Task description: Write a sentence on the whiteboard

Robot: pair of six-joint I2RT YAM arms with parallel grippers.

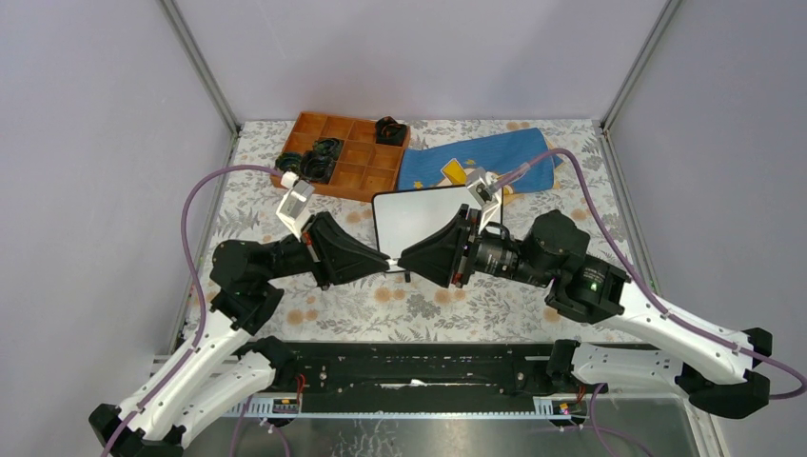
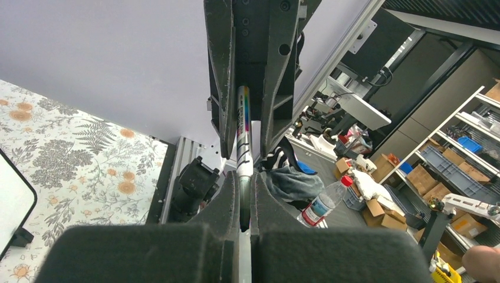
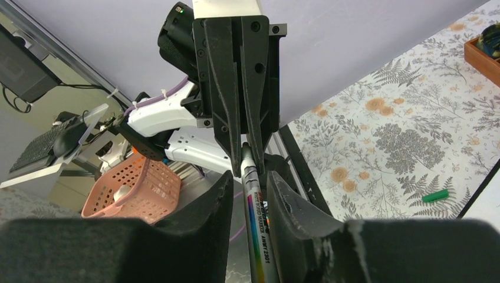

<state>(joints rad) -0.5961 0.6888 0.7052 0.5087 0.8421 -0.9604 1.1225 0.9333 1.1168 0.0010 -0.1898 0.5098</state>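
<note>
mid-handover, judged. found the marker [image 2: 243, 135] pinched tight in the left end effector [image 2: 244, 206], its other end between the slightly spread fingers of the right end effector [image 3: 250, 194], ungripped. saw the whiteboard [image 1: 419, 214] blank on the table [image 1: 428, 307] just behind. needed next: right squeeze, then left release.

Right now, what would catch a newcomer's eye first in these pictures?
The two arms meet nose to nose at mid-table, the left pincer shut on a marker whose other end lies between the jaws of the right pincer. Just behind them is the whiteboard, no writing showing, with a blue cloth and an orange tray beyond.
</note>
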